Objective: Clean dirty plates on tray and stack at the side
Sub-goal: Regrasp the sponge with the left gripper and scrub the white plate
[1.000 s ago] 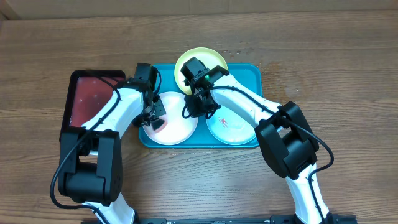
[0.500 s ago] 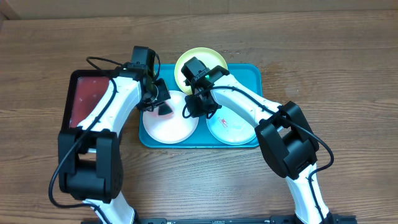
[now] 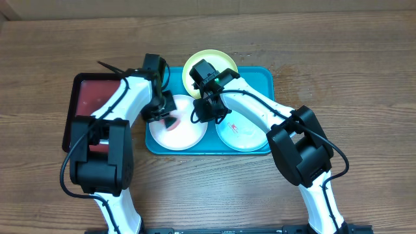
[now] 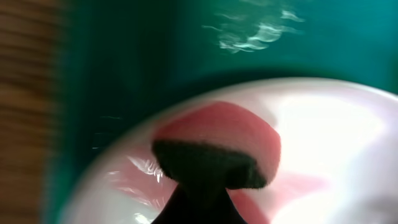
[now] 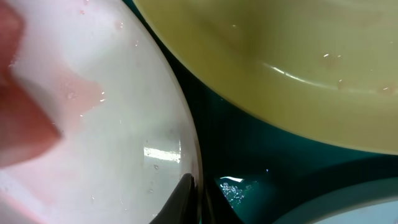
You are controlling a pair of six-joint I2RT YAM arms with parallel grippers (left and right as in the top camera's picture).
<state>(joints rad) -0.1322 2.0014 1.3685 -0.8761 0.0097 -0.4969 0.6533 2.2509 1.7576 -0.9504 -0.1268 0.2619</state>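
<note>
The teal tray (image 3: pixel 260 78) holds three plates. The white plate (image 3: pixel 185 133) lies at its left, the pale mint plate (image 3: pixel 244 133) with a small red smear at its right, and the yellow-green plate (image 3: pixel 209 62) over the far rim. My left gripper (image 3: pixel 168 119) is shut on a pink sponge (image 4: pixel 217 134) with a dark scrub pad, pressed on the white plate (image 4: pixel 329 124), which carries a pink smear. My right gripper (image 5: pixel 191 198) is shut on the white plate's right rim (image 5: pixel 124 124), beside the yellow-green plate (image 5: pixel 280 43).
A smaller dark red tray (image 3: pixel 88 104) lies on the wooden table just left of the teal tray. Both arms reach in from the near side and cross over the teal tray's left and right rims. Wet teal floor (image 5: pixel 249 162) shows between the plates.
My left gripper has swept the sponge across the white plate, from its left part up toward the far edge and back a little. The right gripper has stayed on the rim.
</note>
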